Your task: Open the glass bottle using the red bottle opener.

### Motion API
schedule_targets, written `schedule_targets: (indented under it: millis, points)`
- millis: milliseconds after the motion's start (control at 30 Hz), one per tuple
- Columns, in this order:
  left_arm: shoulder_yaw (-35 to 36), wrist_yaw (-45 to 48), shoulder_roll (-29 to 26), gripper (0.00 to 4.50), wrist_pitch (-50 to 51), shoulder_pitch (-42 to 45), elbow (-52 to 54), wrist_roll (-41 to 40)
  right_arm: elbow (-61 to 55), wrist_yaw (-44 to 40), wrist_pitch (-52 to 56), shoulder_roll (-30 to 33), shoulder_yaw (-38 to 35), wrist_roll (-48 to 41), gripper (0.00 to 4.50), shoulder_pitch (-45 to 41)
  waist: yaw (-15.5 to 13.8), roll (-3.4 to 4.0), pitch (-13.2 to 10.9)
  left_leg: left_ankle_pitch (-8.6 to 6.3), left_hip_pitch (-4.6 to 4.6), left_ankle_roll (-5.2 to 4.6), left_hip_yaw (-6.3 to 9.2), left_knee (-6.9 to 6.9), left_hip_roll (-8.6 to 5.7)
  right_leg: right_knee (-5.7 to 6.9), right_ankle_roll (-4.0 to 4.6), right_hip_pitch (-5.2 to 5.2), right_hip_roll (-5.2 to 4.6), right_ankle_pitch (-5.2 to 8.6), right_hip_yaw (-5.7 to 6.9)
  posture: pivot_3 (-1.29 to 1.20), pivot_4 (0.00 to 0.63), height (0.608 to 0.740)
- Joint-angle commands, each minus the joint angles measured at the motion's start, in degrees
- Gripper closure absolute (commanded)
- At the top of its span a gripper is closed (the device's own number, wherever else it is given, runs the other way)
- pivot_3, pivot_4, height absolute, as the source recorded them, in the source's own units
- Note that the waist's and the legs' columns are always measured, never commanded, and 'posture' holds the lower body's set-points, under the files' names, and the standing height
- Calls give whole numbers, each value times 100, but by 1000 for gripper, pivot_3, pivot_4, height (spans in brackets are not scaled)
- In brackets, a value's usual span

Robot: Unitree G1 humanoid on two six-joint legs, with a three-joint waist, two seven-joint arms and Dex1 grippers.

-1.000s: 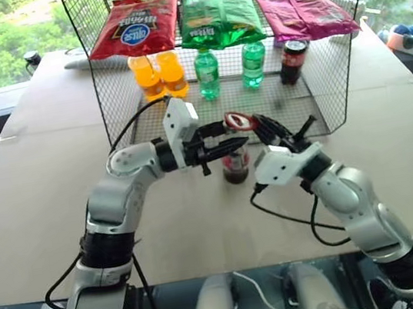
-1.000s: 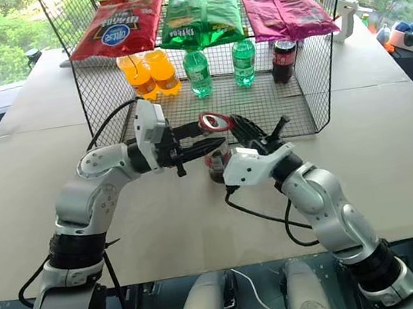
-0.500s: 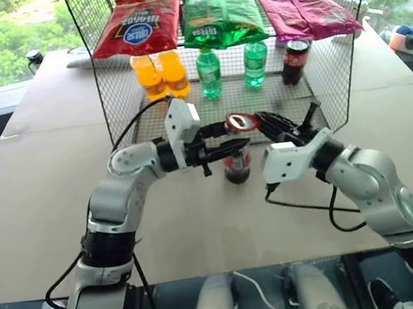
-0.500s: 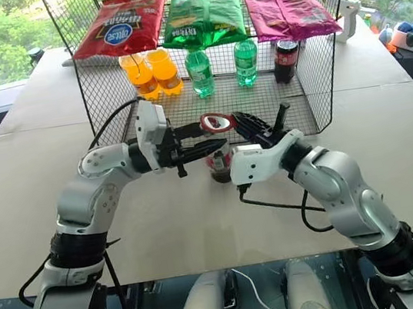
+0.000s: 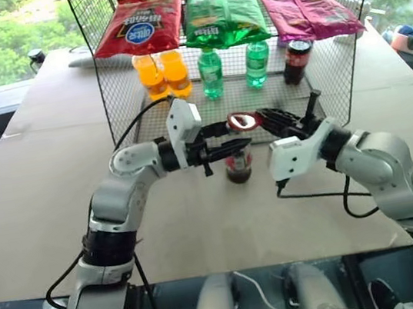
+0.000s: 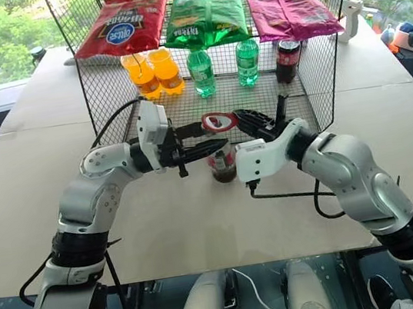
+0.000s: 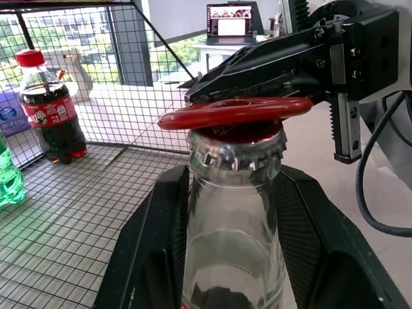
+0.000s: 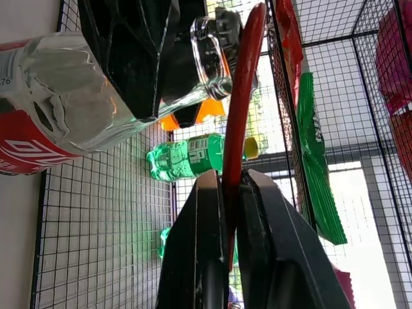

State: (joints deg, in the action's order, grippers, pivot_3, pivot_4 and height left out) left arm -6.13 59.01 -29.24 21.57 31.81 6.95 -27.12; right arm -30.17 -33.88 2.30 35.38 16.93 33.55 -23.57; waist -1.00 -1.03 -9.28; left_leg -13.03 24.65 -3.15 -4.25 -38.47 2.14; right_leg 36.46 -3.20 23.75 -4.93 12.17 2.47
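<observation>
Left wrist view: red bottle opener (image 7: 235, 111) hides glass bottle (image 7: 230, 232) cap top (crimped edge visible).

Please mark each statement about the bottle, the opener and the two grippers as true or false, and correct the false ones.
1. The left gripper grips the neck of the glass bottle. True.
2. The right gripper holds the red bottle opener. True.
3. The crown cap is already off. False: it sits on the bottle mouth.
4. The opener's ring lies flat on the table. False: it rests over the cap.
5. The glass bottle stands inside the wire rack. False: it stands in front of it.
</observation>
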Motion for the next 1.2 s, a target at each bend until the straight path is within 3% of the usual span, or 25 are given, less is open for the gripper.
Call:
schedule_targets:
  millis: [33,933,1200]
  points:
    - [-54,6,-65,2786,39,-17,-77,149,106,-284,-88,298,-247,24,4500,-80,-1,0,0,0,0,0,0,0,0,0,0,0,0,0,0,0,150,740]
    - [-70,8,-89,2786,110,-39,-30,127,604,-560,-763,993,-423,-230,4500,-1030,-46,3,-2,0,7,-1,1,-2,0,-5,0,0,-4,-1,4,0,150,740]
    - [-89,29,-94,2786,136,9,-62,116,751,-680,-877,1061,-469,-233,4500,-1311,57,0,0,1,2,1,-3,2,4,-4,3,3,4,-2,2,0,150,740]
